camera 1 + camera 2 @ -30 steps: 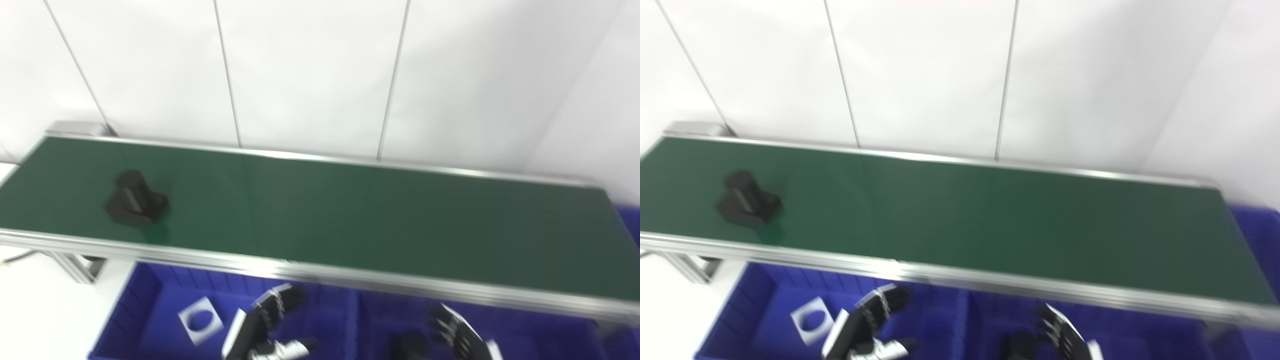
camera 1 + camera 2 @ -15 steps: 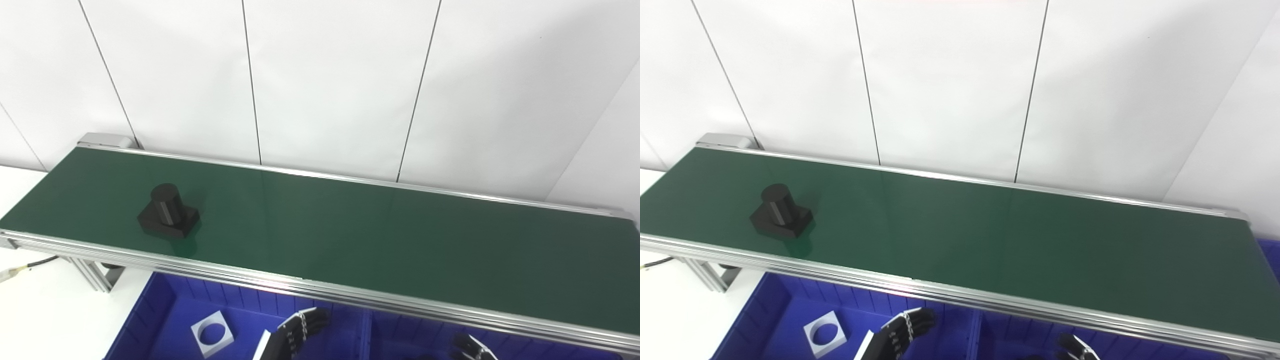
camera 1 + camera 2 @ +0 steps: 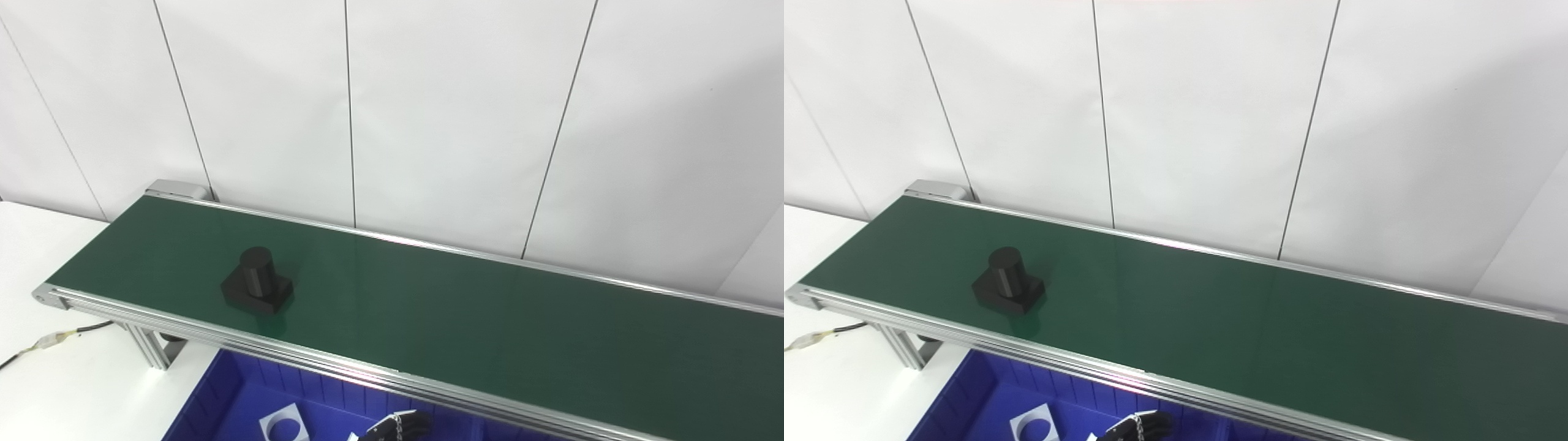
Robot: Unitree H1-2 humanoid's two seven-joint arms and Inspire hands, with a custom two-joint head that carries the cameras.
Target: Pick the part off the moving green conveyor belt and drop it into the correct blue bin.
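A black part (image 3: pixel 256 288), a square base with a short cylinder on top, stands upright on the left stretch of the green conveyor belt (image 3: pixel 490 318). Below the belt's near rail lies the blue bin (image 3: pixel 242 392). Only the dark fingertips of my left hand (image 3: pixel 398 425) show at the bottom edge, over the bin and well to the right of and below the part. They are stretched out with nothing in them. My right hand is out of the picture.
A white square piece with a round hole (image 3: pixel 283 427) lies in the bin's left compartment. The belt's aluminium legs (image 3: pixel 150 349) and a cable (image 3: pixel 55 335) are on the white table at left. White wall panels rise behind the belt.
The camera has swung up and to the left, so the whole picture shifted. Both hands slid toward the bottom edge and the right one left the view. The part has hardly moved along the belt.
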